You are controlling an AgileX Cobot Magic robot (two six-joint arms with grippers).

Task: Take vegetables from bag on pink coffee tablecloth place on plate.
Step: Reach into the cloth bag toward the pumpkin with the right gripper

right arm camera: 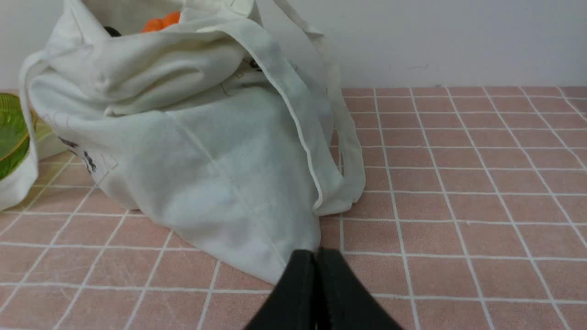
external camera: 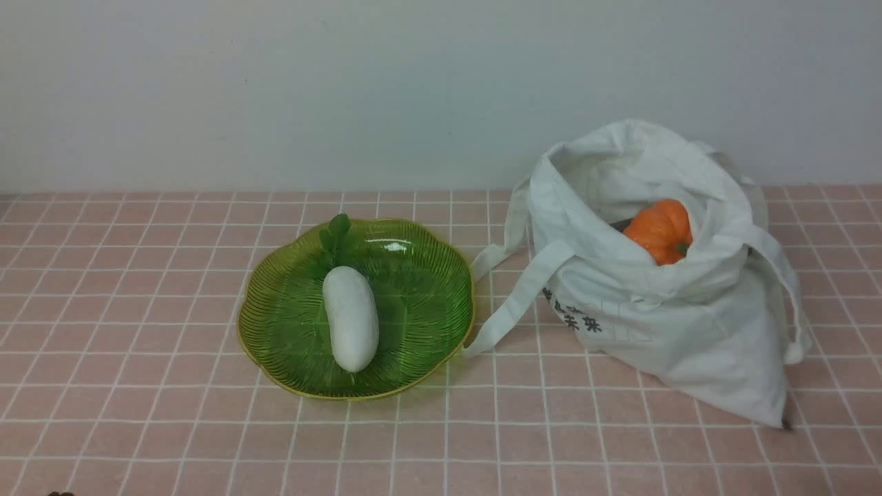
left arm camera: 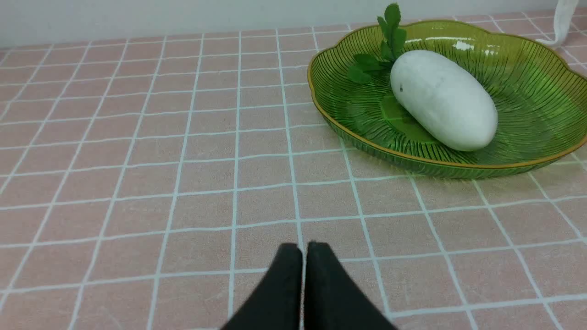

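Pink gridded tablecloth [external camera: 138, 310] covered the bench and carried both task stations side by side. The translucent green plate [external camera: 427, 303] stood toward the robot's left and the white cloth bag [external camera: 689, 331] toward its right, near enough that a transfer would be short. A white radish [external camera: 351, 327] lay lengthwise in the plate's hollow with its green leaves [external camera: 337, 234] toward the far rim; the dished floor probably kept it from rolling. The bag slumped with its mouth gaping upward, so the orange pumpkin [external camera: 661, 231] showed just inside the opening, cradled by the folded lip. A dark item beside it was too hidden to identify. One strap [external camera: 513, 303] trailed across the cloth to the plate's edge; whether it touched the rim could not be told. The left gripper [left arm camera: 303, 250] hung low over bare cloth near the plate, jaws pressed together and holding nothing. The right gripper [right arm camera: 315, 256] sat just before the bag's lower corner, likewise closed and empty, and contact with the fabric was undecidable. Judged from this arrangement, one vegetable was delivered and the pumpkin awaited removal. The loose lip and strap could snag a gripper reaching in.
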